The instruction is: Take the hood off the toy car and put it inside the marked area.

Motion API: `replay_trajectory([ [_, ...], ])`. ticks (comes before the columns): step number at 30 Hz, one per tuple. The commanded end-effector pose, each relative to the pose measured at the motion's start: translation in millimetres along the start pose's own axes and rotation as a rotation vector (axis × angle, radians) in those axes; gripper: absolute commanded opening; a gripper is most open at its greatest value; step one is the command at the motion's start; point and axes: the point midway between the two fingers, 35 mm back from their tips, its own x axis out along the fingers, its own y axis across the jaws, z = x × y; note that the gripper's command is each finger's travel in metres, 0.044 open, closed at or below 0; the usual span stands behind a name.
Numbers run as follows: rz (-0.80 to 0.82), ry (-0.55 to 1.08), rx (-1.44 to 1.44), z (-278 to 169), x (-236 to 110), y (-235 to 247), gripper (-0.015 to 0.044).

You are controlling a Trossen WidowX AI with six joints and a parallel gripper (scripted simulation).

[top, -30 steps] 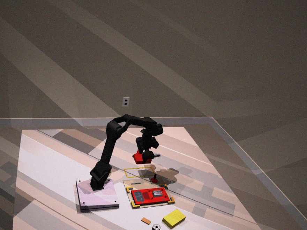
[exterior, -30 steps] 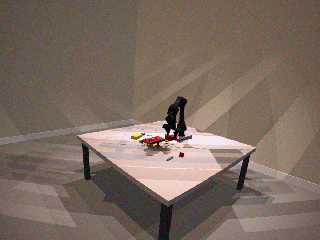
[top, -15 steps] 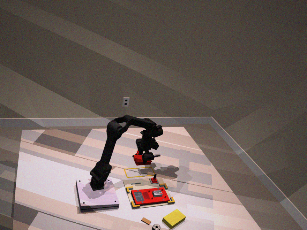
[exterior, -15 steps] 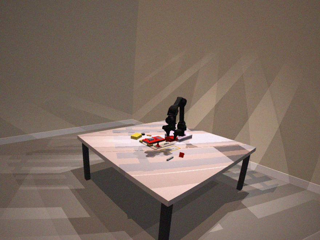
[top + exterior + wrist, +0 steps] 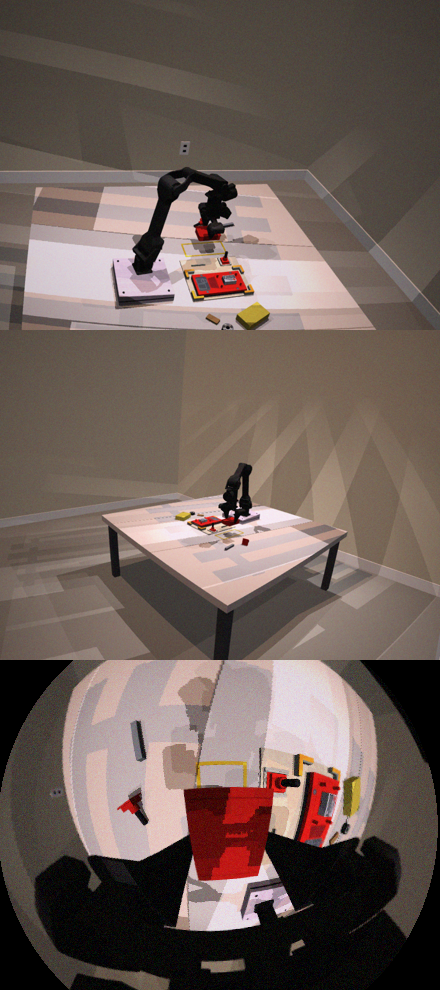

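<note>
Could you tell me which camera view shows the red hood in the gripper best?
The wrist view: the hood fills the centre, clamped in the gripper. The top view shows it small, partly hidden; the exterior view barely resolves it.

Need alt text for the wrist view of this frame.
The jaws grip the red hood in mid-frame. Just beyond it lies the yellow-outlined marked area on the table. The red toy car sits at right on its board.
</note>
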Motion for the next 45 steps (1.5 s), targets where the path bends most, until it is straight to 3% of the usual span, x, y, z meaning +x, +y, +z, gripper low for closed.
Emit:
replay_trajectory([
  [1,-0.007,0.002,0.005,-0.6,3.9,-1.2,0.0000],
  [45,-0.007,0.002,0.005,-1.1,36.4,-1.5,0.0000],
])
